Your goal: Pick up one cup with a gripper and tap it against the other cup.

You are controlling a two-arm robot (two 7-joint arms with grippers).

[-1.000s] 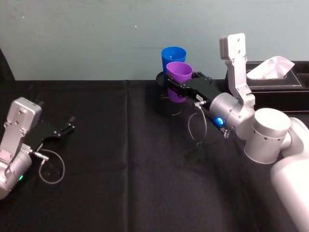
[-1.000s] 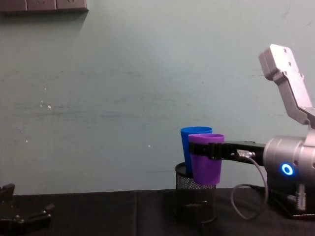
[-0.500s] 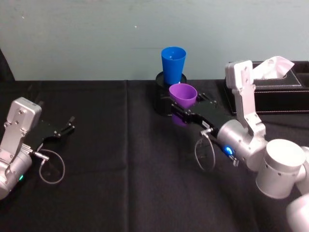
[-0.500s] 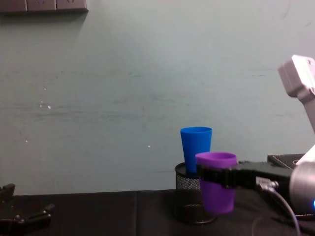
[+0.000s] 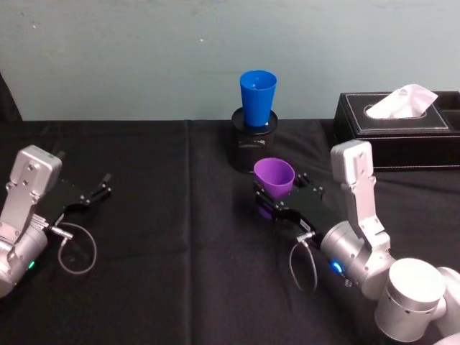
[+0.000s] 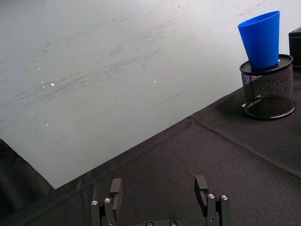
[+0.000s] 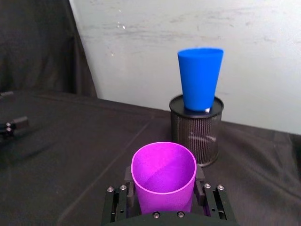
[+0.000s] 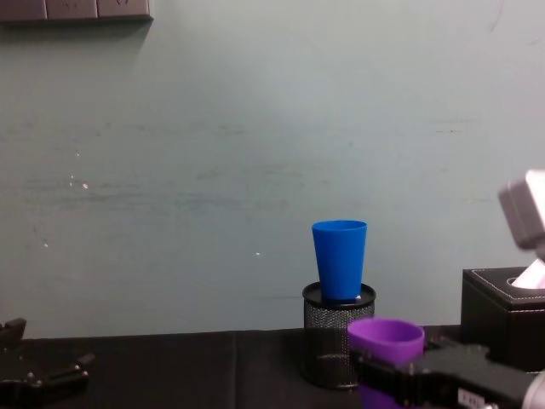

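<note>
While the right gripper is clamping the purple cup upright between its flat jaws, low over the black table, the blue cup is standing well apart from it, straight ahead toward the wall and higher up. The blue cup is sitting base-down on the closed top of a mesh holder, so its body is rising above the purple rim rather than level with it. In the right wrist view the blue cup is lining up almost directly beyond the purple cup, only slightly off to one side. Judging from that, a tap is calling for a forward reach plus a lift, keeping both cups' long axes vertical so wall meets wall. The left gripper is lying idle with its fingers apart at the table's far left, much farther from either cup.
</note>
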